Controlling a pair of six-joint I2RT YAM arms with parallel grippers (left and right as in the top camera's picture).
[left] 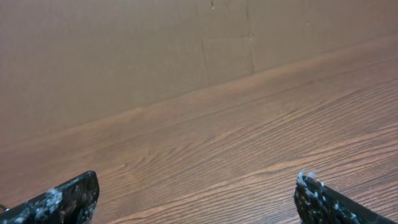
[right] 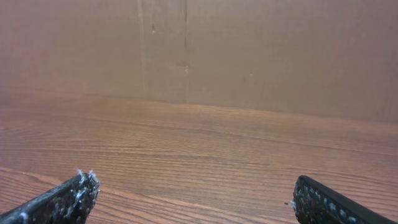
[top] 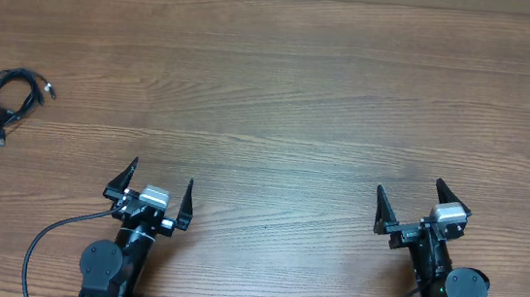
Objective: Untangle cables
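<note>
Now my left gripper (top: 160,185) and right gripper (top: 408,201) gape empty. Pinching the bunched thin black cables (top: 11,103) at ten o'clock whole could tighten knots.

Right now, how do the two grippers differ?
The left gripper sits nearer the cables; the right gripper is far across the table from them. The left gripper angles slightly rightward, the right gripper slightly leftward. Both are open and empty.
</note>
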